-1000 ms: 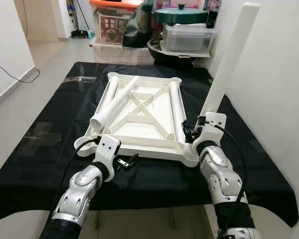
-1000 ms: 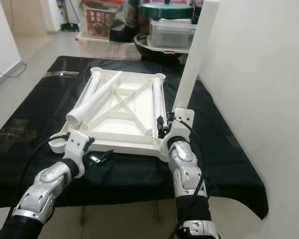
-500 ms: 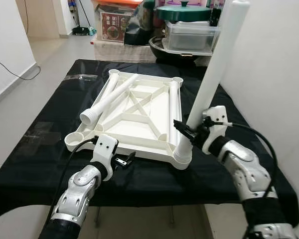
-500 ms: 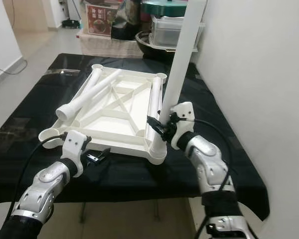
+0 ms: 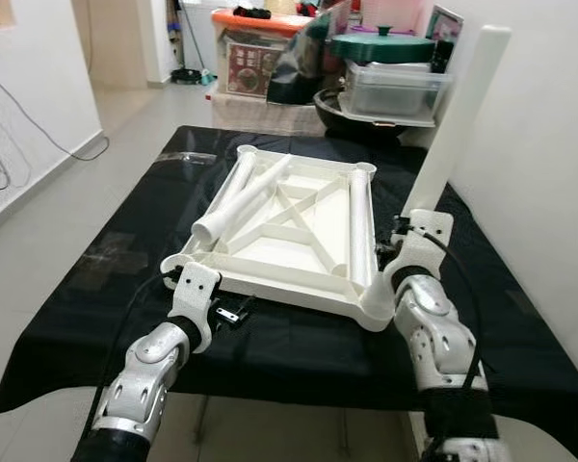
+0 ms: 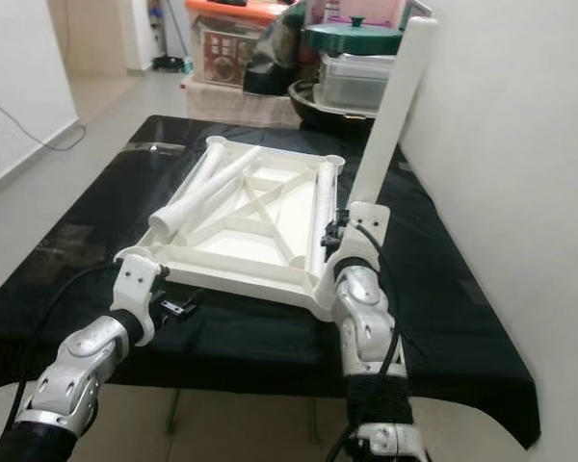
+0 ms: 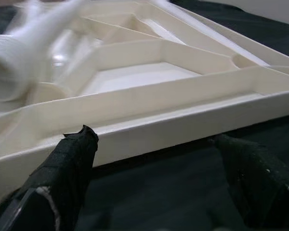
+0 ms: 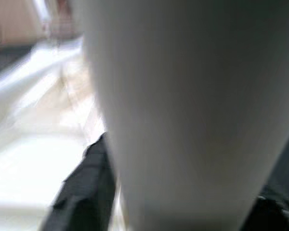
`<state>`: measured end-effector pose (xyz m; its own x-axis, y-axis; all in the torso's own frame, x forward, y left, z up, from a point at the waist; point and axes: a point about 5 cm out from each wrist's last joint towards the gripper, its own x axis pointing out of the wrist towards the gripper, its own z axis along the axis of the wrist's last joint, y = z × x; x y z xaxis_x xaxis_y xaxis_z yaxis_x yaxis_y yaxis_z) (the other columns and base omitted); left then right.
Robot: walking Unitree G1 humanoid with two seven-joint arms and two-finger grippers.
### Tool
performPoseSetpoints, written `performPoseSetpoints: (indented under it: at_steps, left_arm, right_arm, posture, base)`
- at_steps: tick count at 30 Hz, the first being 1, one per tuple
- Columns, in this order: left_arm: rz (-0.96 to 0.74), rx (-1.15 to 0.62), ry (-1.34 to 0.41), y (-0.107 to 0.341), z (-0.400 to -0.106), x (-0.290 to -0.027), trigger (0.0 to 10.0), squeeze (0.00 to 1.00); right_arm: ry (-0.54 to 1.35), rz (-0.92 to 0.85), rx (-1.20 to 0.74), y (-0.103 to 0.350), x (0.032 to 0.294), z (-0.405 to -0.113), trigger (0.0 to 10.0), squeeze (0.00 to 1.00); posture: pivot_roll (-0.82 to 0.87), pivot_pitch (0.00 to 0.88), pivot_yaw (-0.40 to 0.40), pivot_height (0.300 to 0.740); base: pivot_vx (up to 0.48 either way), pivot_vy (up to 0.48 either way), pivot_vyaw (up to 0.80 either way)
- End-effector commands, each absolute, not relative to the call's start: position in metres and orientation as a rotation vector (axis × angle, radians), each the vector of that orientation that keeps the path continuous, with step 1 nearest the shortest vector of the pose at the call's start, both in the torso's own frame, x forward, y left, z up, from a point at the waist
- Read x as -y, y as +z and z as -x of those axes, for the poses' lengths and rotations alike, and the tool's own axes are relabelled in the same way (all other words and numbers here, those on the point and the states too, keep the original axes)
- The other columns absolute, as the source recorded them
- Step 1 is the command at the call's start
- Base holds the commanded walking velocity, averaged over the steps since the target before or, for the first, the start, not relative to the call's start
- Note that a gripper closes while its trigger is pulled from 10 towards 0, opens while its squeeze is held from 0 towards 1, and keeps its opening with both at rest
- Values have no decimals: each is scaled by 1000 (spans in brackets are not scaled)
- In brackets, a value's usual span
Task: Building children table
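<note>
So the white tabletop (image 5: 289, 231) lies upside down on the black cloth (image 5: 125, 250), ribs showing, and only one leg is going in at this point: the upright leg (image 5: 458, 120) stands tilted at the near right corner socket (image 5: 378, 310), with the right gripper (image 6: 339, 234) clenched around its lower end. Whether it is fully seated is hard to say, since the wrist and arm cover the joint. Two loose legs (image 5: 246, 197) rest inside the frame on the left side, and a third (image 5: 363, 226) lies along the right rail, so three corners look unfilled. The left gripper (image 5: 233, 314) hovers spread open just beside the near edge, gripping nothing.
</note>
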<state>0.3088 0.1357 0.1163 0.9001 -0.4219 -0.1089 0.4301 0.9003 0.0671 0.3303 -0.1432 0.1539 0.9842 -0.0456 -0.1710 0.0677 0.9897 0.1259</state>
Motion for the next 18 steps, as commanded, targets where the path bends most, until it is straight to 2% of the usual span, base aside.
performPoseSetpoints:
  at_steps: [1, 4, 6, 7, 10, 14, 15, 16, 17, 18]
  left_arm:
    - [-86, -100, -461, 115, -309, -130, 10000, 0]
    - [-87, -101, -458, 115, -309, -131, 10000, 0]
    - [-86, -97, -456, 116, -311, -132, 10000, 0]
    - [-86, -97, -456, 116, -311, -132, 10000, 0]
    - [-88, -98, -450, 115, -310, -137, 10000, 0]
    - [-91, -103, -448, 113, -309, -137, 10000, 0]
    - [-90, -102, -451, 113, -309, -135, 10000, 0]
    - [-90, -102, -451, 113, -309, -135, 10000, 0]
    - [-87, -99, -452, 114, -309, -133, 10000, 0]
    - [-87, -99, -452, 114, -309, -133, 10000, 0]
  right_arm:
    - [-12, -137, -166, 154, 143, -332, 10000, 1000]
    - [-6, -135, -150, 158, 147, -337, 10000, 1000]
    - [54, -148, -96, 172, 157, -347, 10000, 0]
    - [54, -148, -96, 172, 157, -347, 10000, 0]
    - [357, -111, -16, 187, 177, -341, 10000, 0]
    - [485, -22, -40, 183, 184, -334, 10000, 0]
    - [522, 12, -53, 181, 185, -332, 4000, 0]
    - [522, 12, -53, 181, 185, -332, 4000, 0]
    - [529, 9, -56, 181, 186, -334, 0, 0]
    - [529, 9, -56, 181, 186, -334, 0, 0]
  posture:
    - [47, 0, -103, 740]
    - [45, 0, -104, 740]
    - [44, 0, -107, 740]
    - [44, 0, -107, 740]
    - [42, 0, -110, 740]
    - [39, 0, -109, 740]
    - [41, 0, -114, 740]
    - [41, 0, -114, 740]
    - [50, 0, -118, 740]
    - [50, 0, -118, 740]
  base:
    - [0, 0, 0]
    - [0, 0, 0]
    - [0, 0, 0]
    - [0, 0, 0]
    - [0, 0, 0]
    - [0, 0, 0]
    - [0, 0, 0]
    - [0, 0, 0]
    - [0, 0, 0]
    - [0, 0, 0]
